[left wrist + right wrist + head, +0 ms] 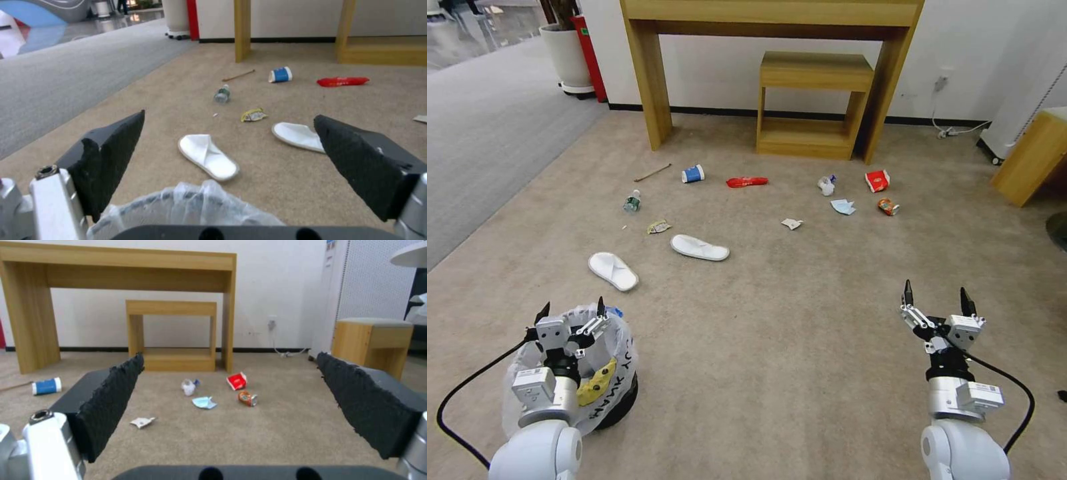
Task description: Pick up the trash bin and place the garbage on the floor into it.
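The trash bin (610,380), dark and lined with a crinkly clear bag, stands on the beige carpet floor (787,320) at the near left; its bag rim (195,206) shows in the left wrist view. My left gripper (571,311) hovers open right above the bin's far rim. My right gripper (937,297) hangs open over bare carpet at the near right, holding nothing. Garbage lies ahead: two white slippers (613,270) (699,247), a blue-white cup (693,174), a small bottle (632,201), a red wrapper (747,181), a wooden stick (652,173), a blue mask (843,207) and crumpled tissue (826,185).
A tall wooden desk (774,13) with a small wooden stool-shelf (814,100) under it stands against the far wall. Another wooden piece (1030,160) sits at the right. Grey carpet (487,140) lies to the left, and a cable (960,130) runs by the wall.
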### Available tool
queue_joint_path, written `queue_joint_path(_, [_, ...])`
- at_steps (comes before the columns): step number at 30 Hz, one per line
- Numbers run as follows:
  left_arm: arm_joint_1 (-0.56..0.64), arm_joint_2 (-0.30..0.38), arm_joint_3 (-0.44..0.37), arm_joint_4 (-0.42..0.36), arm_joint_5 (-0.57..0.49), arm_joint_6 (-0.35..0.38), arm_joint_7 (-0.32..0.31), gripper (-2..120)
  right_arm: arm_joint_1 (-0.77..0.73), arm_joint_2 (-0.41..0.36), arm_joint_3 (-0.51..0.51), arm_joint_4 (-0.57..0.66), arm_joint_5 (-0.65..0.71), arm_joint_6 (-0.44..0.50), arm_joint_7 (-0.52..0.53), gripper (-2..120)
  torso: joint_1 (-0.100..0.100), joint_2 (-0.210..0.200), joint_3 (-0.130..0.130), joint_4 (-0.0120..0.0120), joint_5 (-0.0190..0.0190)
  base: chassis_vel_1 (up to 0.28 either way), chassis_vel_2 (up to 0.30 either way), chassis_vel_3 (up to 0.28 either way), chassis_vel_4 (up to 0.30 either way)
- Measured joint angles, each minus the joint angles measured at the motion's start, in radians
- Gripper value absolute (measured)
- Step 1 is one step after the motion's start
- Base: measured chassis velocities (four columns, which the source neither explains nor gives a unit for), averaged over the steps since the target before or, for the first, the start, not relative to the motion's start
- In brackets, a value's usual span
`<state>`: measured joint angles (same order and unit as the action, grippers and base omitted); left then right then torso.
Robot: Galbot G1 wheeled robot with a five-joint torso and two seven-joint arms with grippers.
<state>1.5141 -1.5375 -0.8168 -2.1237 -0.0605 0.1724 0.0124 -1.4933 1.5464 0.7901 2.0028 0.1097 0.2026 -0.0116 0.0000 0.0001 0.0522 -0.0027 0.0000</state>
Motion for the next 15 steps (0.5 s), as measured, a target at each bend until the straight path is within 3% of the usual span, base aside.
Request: queue_joint_path(15, [0.002,-0.001,0.0,-0.003,0.001,-0.001,0.0,100,0.003,0.001,-0.006,0.001,-0.006,0.004,0.024,100,0.0,0.0,0.0,0.0001,0.0,-0.07,0.064,0.068,-0.062])
